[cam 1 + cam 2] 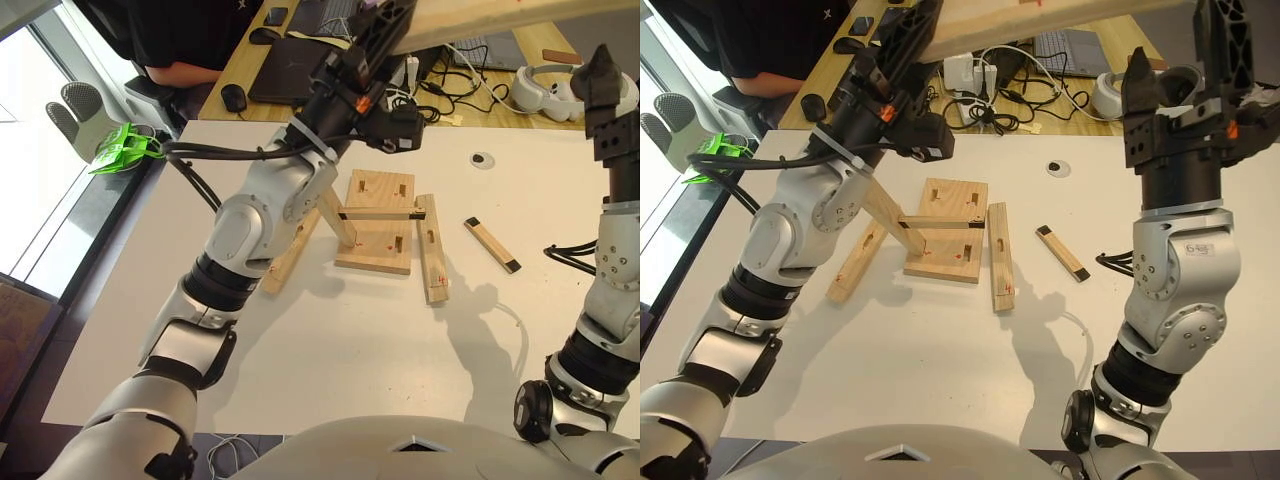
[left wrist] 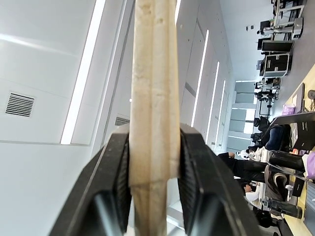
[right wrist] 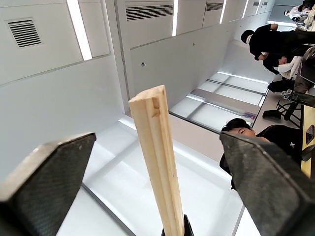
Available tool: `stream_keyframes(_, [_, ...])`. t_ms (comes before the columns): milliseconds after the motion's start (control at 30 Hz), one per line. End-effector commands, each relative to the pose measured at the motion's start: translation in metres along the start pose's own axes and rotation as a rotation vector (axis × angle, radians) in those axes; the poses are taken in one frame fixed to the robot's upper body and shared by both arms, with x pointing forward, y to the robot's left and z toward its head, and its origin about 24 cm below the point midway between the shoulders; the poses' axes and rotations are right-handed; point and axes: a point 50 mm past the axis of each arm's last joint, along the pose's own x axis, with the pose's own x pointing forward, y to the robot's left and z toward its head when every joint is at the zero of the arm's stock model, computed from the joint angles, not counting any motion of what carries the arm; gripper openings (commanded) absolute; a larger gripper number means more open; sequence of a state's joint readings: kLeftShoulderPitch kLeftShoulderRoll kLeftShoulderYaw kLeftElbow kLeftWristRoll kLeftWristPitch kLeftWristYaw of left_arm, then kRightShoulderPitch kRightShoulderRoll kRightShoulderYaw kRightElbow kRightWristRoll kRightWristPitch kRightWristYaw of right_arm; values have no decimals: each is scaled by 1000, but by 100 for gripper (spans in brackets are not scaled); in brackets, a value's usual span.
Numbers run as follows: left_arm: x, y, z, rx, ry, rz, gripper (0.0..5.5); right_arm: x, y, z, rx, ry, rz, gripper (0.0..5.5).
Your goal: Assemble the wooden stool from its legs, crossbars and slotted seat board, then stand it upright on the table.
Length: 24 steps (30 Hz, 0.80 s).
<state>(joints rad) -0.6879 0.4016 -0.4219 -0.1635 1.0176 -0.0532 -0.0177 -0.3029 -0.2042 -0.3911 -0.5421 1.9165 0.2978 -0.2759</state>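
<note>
Wrist views: left hand [image 2: 153, 162] pinching raised leg [image 2: 152, 73], right hand [image 3: 157, 147] spread around it; leg-fitting step apparently, next needing alignment with seat board [image 1: 375, 245] slot.

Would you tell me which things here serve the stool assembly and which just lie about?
Job: oblong slotted wooden seat board; long pale wooden piece held aloft; wooden legs lying left and right of it; short dark-tipped wooden crossbar.
Lying about: round black-and-white disc; white headset; black mouse.
</note>
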Motion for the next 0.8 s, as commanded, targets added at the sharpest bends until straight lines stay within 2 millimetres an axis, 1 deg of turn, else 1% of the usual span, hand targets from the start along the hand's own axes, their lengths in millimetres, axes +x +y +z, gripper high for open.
stream_keyframes(33, [-2,-2,13,-12,-40,-14,103,3,0,0,-6,9,2,465])
stream_keyframes(133, [-2,-2,16,-16,-50,-15,103,5,0,0,-9,13,8,465])
stream_keyframes(267, [-1,-1,16,-3,-55,-7,103,5,-4,-4,-31,29,-4,417])
stream_keyframes(367, [1,1,19,36,-90,2,103,4,-11,-6,-32,7,-49,360])
stream_keyframes(400, [1,1,20,60,-112,3,103,4,-14,-6,-26,-6,-68,349])
stream_keyframes(433, [2,1,22,80,-133,3,103,3,-16,-6,-21,-17,-81,321])
stream_keyframes(500, [3,-1,24,114,-170,1,103,3,-17,-6,-11,-31,-91,287])
stream_keyframes(533, [3,-1,24,134,-185,3,103,4,-17,-6,-5,-38,-92,279])
stream_keyframes(667, [6,-2,21,187,-209,7,103,4,-18,-5,15,-61,-100,218])
stream_keyframes(700, [6,-2,20,193,-209,8,103,3,-18,-5,18,-61,-102,194])
stream_keyframes(800, [7,-3,16,202,-200,5,103,2,-18,-7,25,-61,-103,154])
